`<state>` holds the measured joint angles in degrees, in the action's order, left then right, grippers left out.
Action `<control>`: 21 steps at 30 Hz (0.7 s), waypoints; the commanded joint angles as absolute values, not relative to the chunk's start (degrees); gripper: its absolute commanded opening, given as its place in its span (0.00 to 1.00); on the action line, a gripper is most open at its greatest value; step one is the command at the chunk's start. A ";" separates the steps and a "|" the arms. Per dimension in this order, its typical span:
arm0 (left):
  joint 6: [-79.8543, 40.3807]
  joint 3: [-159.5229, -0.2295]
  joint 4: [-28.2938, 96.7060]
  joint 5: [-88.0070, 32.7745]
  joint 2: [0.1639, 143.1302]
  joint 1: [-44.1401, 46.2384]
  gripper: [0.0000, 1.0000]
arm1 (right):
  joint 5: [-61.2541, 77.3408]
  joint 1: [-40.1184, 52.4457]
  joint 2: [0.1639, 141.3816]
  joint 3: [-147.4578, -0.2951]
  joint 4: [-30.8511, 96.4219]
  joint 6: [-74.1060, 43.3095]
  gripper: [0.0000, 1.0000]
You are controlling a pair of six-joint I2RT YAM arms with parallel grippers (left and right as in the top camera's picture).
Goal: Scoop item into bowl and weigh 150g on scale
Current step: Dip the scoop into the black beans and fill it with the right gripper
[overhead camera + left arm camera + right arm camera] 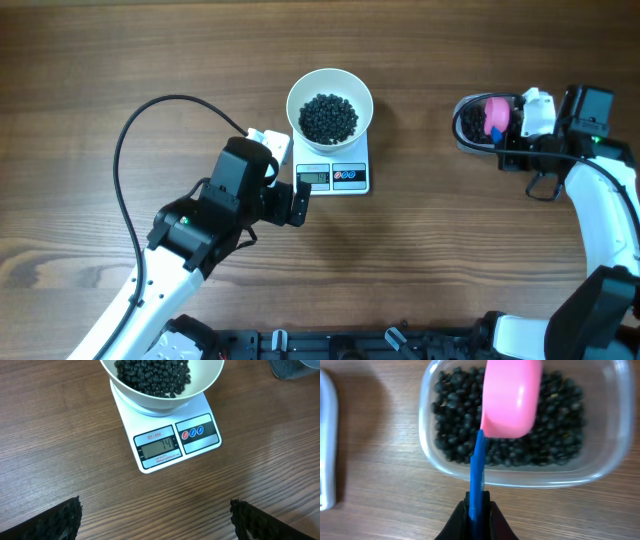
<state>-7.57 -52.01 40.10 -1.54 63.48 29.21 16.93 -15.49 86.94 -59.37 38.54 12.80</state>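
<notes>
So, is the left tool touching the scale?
Apart. The left wrist view shows bare table between the scale and the open left tool.

Matt wood-grain table (450,250); glossy bowl (296,92); clear plastic tub (545,479); glossy pink scoop (512,397).

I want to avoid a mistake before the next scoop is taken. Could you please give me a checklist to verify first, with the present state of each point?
1. The bowl sits centred on the scale: ok.
2. The display is readable: ok, it shows 74.
3. The target of 150 is reached: not ok, more beans are needed.
4. The right gripper is shut on the blue handle of the scoop: ok.
5. The scoop is above the tub, which holds beans: ok.
6. The left gripper is open, empty and apart from the scale: ok.
</notes>
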 commanded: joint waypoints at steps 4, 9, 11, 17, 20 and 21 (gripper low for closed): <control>-6.44 -52.18 40.07 -1.19 63.55 29.45 1.00 | 29.80 -15.29 90.08 -59.51 39.77 13.54 0.04; -6.44 -52.18 40.07 -1.19 63.55 29.45 1.00 | 31.20 -15.29 90.06 -59.51 40.18 13.34 0.04; -6.44 -52.18 40.07 -1.19 63.55 29.45 1.00 | 31.18 -15.31 90.06 -59.51 40.21 13.34 0.04; -6.44 -52.18 40.07 -1.19 63.55 29.45 1.00 | 30.65 -15.44 90.00 -59.51 40.82 13.34 0.04; -6.44 -52.18 40.07 -1.19 63.55 29.45 1.00 | 28.69 -15.53 90.00 -59.51 41.56 13.32 0.04; -6.44 -52.18 40.07 -1.19 63.55 29.45 1.00 | 28.27 -15.62 90.00 -59.51 41.93 13.32 0.04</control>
